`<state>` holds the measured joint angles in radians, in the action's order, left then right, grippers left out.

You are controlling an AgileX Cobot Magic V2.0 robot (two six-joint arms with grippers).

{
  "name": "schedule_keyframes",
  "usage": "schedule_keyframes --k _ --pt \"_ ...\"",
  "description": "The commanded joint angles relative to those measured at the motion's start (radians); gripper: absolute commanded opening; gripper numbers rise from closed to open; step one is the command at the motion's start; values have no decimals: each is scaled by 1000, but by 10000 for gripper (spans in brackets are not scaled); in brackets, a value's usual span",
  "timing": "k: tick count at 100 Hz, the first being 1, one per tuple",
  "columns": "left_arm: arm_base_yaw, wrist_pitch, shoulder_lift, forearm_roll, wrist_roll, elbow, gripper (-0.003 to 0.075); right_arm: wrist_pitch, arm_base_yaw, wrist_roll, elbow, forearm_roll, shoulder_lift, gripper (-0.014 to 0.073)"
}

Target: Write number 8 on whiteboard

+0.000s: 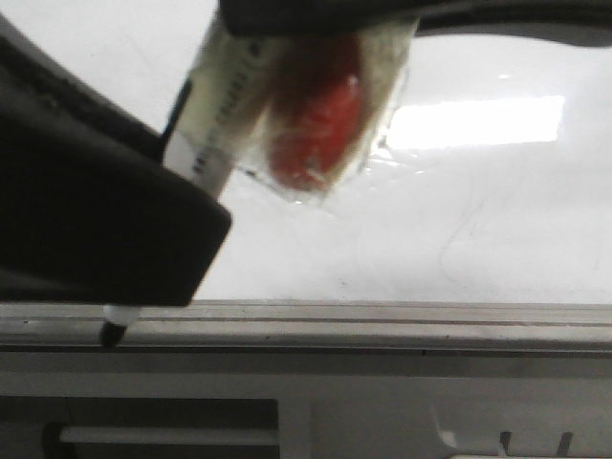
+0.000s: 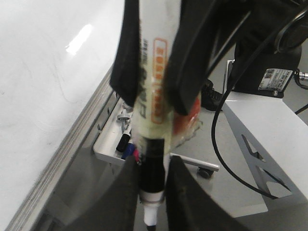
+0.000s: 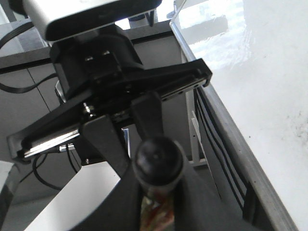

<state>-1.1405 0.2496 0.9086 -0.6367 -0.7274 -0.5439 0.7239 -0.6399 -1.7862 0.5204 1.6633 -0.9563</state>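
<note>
Whiteboard [image 1: 497,220], large, glossy and stiff, stands just beyond the left end effector [image 2: 152,183], which is clamped on a slim white marker pen [image 2: 153,72]; the light, slick barrel wants a mid-body hold. Right end effector [image 3: 156,192] grips something I can't identify.

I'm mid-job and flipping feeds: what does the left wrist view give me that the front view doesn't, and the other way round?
Only the left wrist view shows the jaws of the left gripper closed on the marker, a small tray of spare markers below the board, and a cable on the floor. Only the front view shows a faint thin line on the board's lower right and the marker tip level with the grey rail; contact cannot be told. Both show the marker and the glossy whiteboard with glare.
</note>
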Motion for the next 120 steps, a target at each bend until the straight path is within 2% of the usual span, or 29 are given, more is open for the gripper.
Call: schedule_keyframes --k 1,20,28,45,59,65,78,93,103,112,120 --pt "-7 -55 -21 -8 -16 -30 58 -15 -1 -12 32 57 27 -60" --pt "-3 -77 -120 -14 -5 -30 387 -216 -49 -44 32 -22 116 -60" --pt "-3 -90 -183 -15 -5 -30 444 -315 -88 -105 42 -33 154 -60" --pt "-3 -107 -316 -17 48 -30 440 -525 -189 -199 161 -136 161 -60" --pt "-3 -107 -377 -17 48 -21 434 -766 -291 -244 248 -242 123 -60" --pt "-3 -109 -390 -17 57 -7 402 -881 -337 -260 255 -274 110 -60" --pt "-3 -153 -406 -17 112 28 321 -1114 -422 -269 234 -250 93 -60" --pt "-3 -231 -416 -17 149 66 237 -1225 -493 -261 172 -222 97 -60" --pt "-3 -277 -416 -43 151 77 188 -1310 -497 -205 121 -138 118 -61" --pt "-3 -293 -416 -55 151 77 142 -1365 -497 -123 81 -145 151 -64" --pt "-3 -295 -416 -55 151 77 104 -1365 -497 -114 53 -149 187 -64"
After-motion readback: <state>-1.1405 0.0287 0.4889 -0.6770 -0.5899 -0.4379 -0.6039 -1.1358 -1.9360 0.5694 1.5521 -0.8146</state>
